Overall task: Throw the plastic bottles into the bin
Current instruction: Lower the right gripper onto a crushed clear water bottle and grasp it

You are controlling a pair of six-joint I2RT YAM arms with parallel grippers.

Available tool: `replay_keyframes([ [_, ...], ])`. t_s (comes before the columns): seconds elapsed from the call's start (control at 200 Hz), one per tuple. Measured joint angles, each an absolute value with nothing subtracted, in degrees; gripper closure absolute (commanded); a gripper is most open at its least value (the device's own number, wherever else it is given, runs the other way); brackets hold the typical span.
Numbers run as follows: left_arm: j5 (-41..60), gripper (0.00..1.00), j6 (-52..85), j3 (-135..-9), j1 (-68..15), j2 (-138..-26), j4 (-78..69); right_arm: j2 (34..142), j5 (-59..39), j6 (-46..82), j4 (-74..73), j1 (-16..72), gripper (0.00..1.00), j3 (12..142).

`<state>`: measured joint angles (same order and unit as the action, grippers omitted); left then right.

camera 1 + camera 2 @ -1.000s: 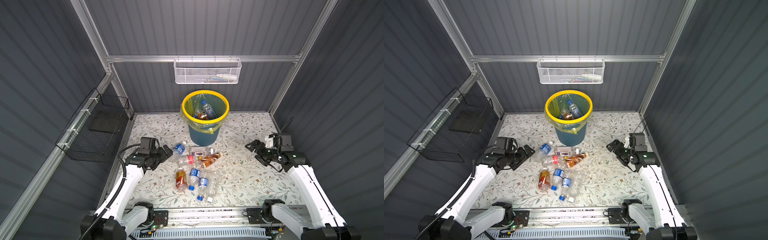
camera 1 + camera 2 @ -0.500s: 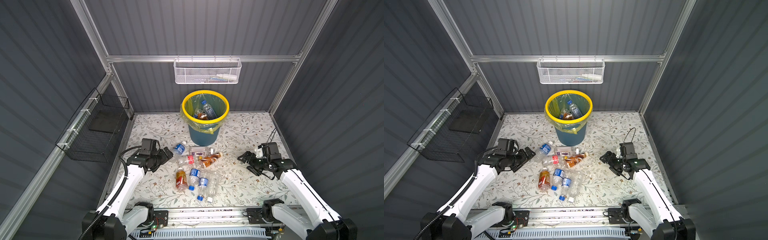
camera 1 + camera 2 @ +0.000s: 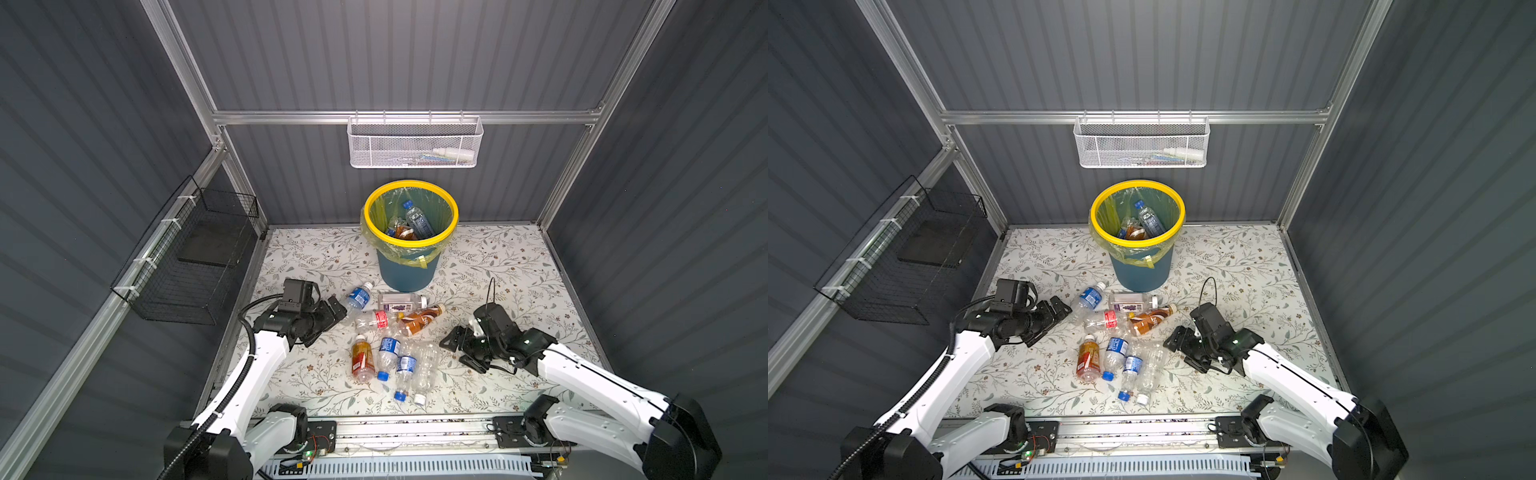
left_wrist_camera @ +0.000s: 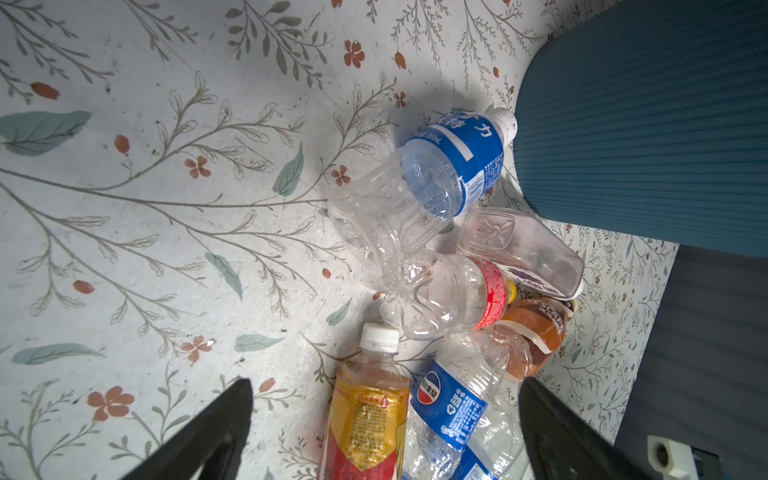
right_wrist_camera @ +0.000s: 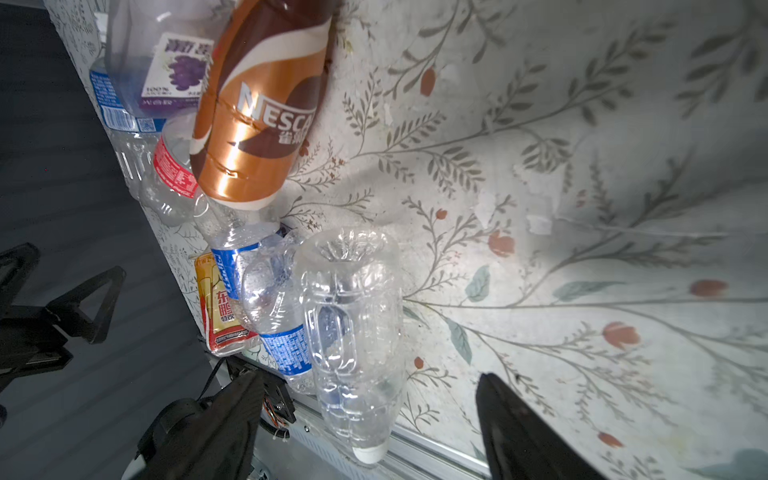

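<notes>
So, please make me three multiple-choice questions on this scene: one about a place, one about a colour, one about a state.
1. Where does the bin stand?
A) hung up high
B) on the table, at its far edge
C) beside the left arm's base

2. What colour is the bin's rim?
A) red
B) white
C) yellow

3. How is the left gripper?
A) open, gripping nothing
B) shut on a bottle
C) out of view

Answers: 1 B, both top views show it standing near the back wall; 2 C, the ring is bright yellow; 3 A, its fingers stand wide apart in the left wrist view.
</notes>
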<state>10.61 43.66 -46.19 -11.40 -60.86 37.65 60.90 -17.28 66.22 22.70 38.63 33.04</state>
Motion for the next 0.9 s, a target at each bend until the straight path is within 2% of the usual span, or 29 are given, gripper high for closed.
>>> replay_keyframes([
  [0.445,10.8,0.0,43.6,-45.8,-11.4,-60.3,37.6,73.3,-17.1,71.9,11.4,45.3,0.2,32.8],
  [0.695,10.8,0.0,43.6,-45.6,-11.4,-60.3,37.6,75.8,-16.5,73.6,6.1,46.1,0.39,30.5],
  [0.901,10.8,0.0,43.7,-45.2,-11.4,-60.3,37.6,71.3,-16.4,73.7,2.7,41.8,0.45,25.5],
])
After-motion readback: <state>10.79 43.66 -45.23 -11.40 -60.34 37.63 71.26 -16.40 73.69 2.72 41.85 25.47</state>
